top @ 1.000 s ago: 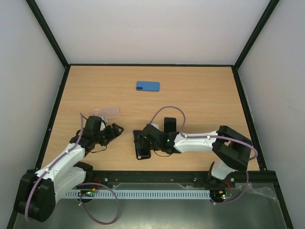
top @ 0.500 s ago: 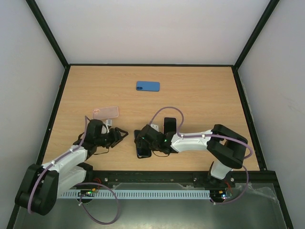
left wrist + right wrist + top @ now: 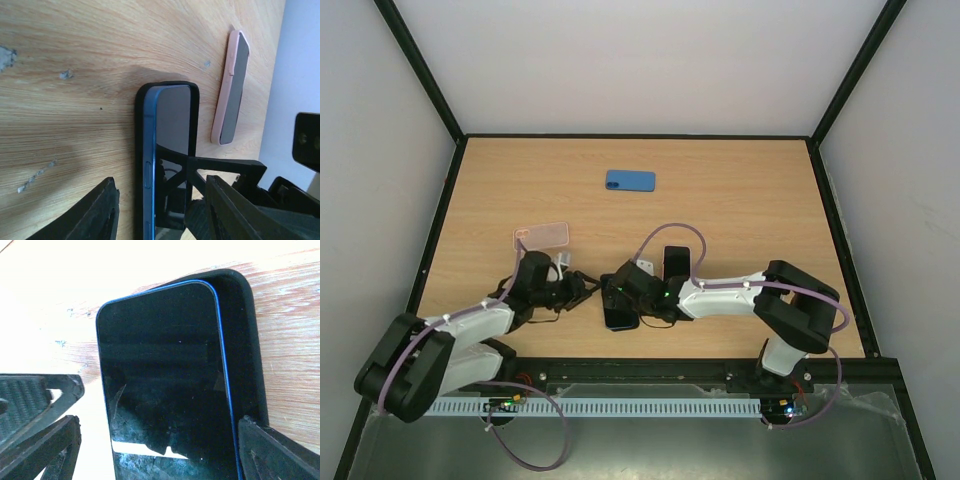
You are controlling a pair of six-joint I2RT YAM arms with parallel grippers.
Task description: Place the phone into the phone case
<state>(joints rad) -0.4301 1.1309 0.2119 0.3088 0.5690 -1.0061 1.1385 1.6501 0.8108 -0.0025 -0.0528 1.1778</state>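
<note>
A blue-edged phone [image 3: 165,380] with a dark screen lies on the open black phone case [image 3: 246,340] near the table's front. In the left wrist view the phone [image 3: 172,125] has one long side sunk in the case [image 3: 140,115] and the other raised above its rim. My left gripper [image 3: 165,220] is open, one finger either side of phone and case with a gap at each. My right gripper [image 3: 160,440] is open too and straddles the phone's other end. In the top view the phone [image 3: 618,314] lies between the left gripper [image 3: 586,288] and the right gripper [image 3: 619,296].
A second dark phone in a pinkish case [image 3: 230,90] lies just beyond, seen from above as a dark slab [image 3: 676,262]. A clear pink case [image 3: 542,236] sits behind the left arm. A blue case [image 3: 630,180] lies farther back. Black frame rails [image 3: 440,250] edge the table.
My left arm has swung right and come in at the phone, its jaws narrowing. The right gripper's jaws have widened a little around the phone.
</note>
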